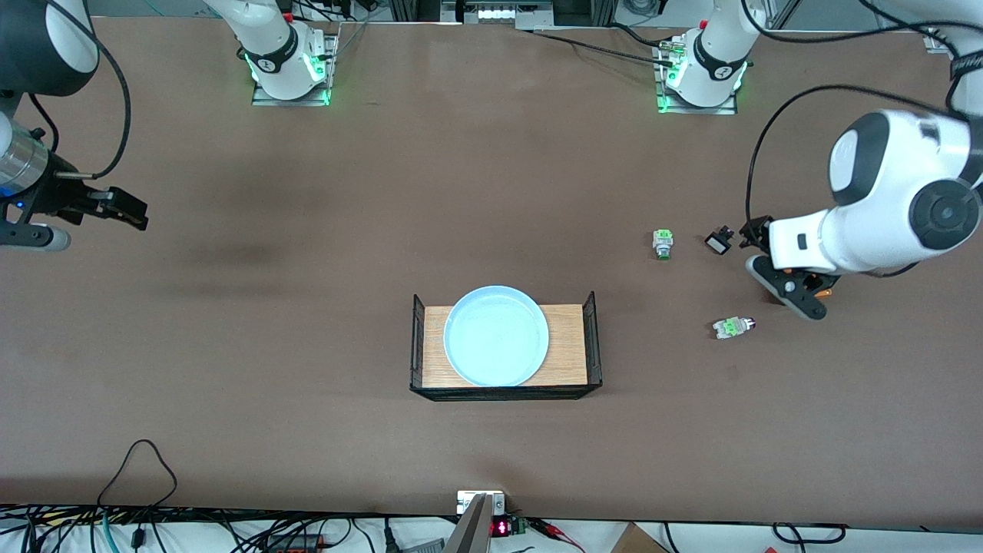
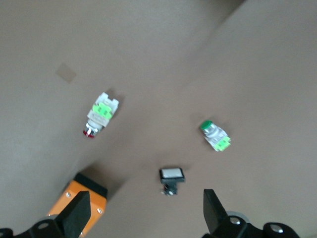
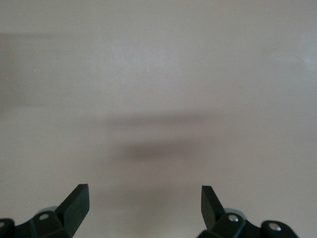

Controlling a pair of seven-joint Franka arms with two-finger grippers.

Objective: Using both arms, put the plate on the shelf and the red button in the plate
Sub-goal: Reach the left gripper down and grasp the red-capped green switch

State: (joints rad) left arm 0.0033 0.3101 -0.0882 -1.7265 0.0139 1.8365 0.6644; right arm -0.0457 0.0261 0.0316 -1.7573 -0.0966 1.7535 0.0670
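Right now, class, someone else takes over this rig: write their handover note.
Left gripper: open, empty, over the table beside the red button.
Right gripper: open, empty, waiting at the right arm's end.
Plate: on the wooden tray, mid-table.
Green-tipped button and black-and-white switch: lying farther from the front camera than the red button.
Done: plate placed on the wooden tray.
Left: pick up red button and place it in the plate.

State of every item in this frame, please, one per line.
plate: upright on the wooden tray, empty.
wooden tray: flat on table.
red button: lying on its side, untouched.
green-tipped button: on table, untouched.
black-and-white switch: on table.
left gripper: open, empty, over the buttons.
right gripper: open, empty, over bare table.
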